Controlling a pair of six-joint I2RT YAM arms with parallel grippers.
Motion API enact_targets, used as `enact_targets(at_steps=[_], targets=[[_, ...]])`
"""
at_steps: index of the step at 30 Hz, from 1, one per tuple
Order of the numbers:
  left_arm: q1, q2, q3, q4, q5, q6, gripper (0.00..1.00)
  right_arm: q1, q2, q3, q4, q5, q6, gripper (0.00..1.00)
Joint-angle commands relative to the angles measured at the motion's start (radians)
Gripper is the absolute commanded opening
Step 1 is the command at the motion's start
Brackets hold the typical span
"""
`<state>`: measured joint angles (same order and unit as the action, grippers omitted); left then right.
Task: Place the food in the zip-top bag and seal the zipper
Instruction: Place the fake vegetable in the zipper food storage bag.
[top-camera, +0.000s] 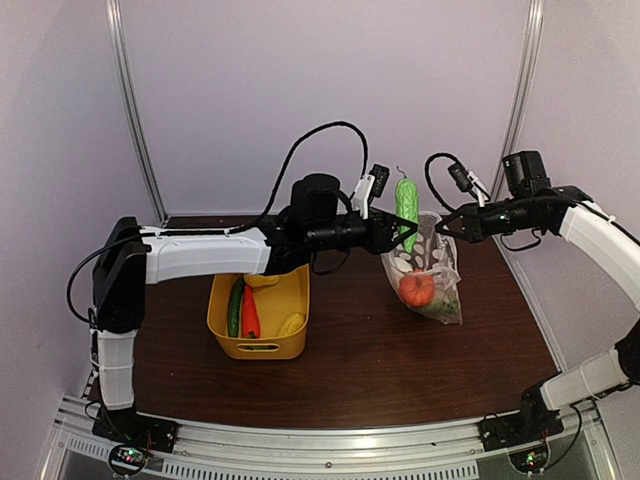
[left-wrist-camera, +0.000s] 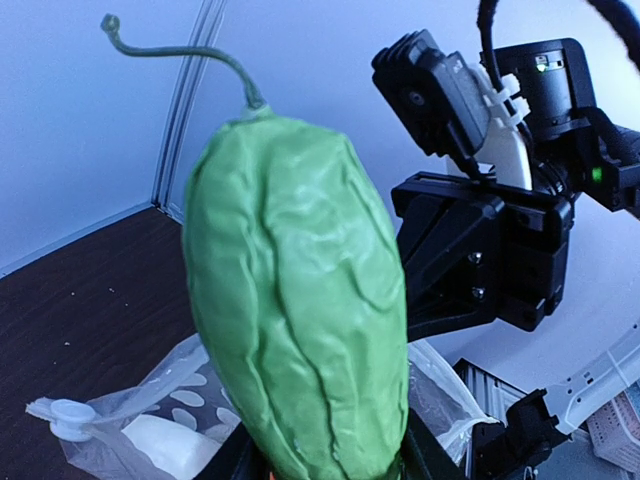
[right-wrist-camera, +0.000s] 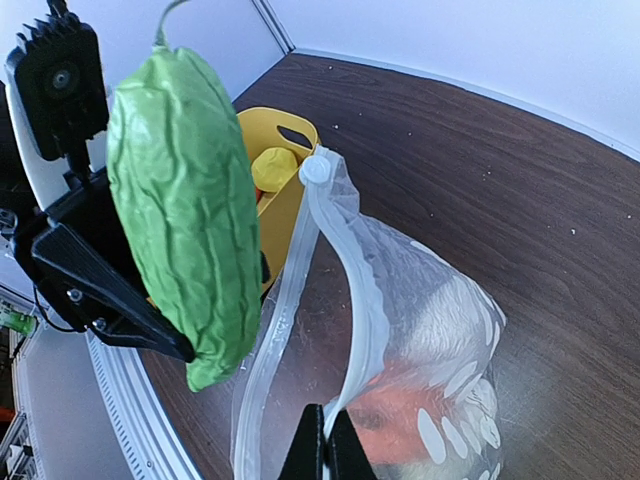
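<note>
We see the left gripper clamped on the lower end of the green vegetable, holding it upright just above and beside the mouth of the zip-top bag. The left wrist view hides that grip, since the vegetable fills it with the bag beneath. The right wrist view shows the right gripper, fingers narrow, pinching one lip of the open mouth at the zipper, below the white slider. The top view gives us the pumpkin inside the bag. It also shows the yellow tub well left of the bag, holding the cucumber and red pepper.
</note>
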<state>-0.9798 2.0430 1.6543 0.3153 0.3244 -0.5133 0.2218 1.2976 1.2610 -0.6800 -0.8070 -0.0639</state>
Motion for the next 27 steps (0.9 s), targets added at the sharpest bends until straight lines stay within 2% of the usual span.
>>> enact_targets(at_steps=[1, 11, 16, 21, 27], targets=[[-0.017, 0.039, 0.057, 0.085, -0.048, -0.024, 0.0, -0.009, 0.004, 0.044, 0.023, -0.042, 0.038, 0.0], [-0.054, 0.063, 0.018, 0.066, -0.206, 0.018, 0.0, -0.008, 0.023, 0.07, 0.034, -0.093, 0.064, 0.0], [-0.053, 0.062, 0.072, -0.061, -0.252, -0.083, 0.0, -0.009, 0.029, 0.075, 0.038, -0.077, 0.063, 0.0], [-0.053, 0.06, 0.139, -0.209, -0.138, -0.303, 0.0, -0.009, 0.035, 0.075, 0.031, -0.039, 0.039, 0.0], [-0.054, 0.047, 0.128, -0.219, 0.101, -0.465, 0.0, -0.008, 0.042, 0.083, 0.022, 0.025, 0.012, 0.0]])
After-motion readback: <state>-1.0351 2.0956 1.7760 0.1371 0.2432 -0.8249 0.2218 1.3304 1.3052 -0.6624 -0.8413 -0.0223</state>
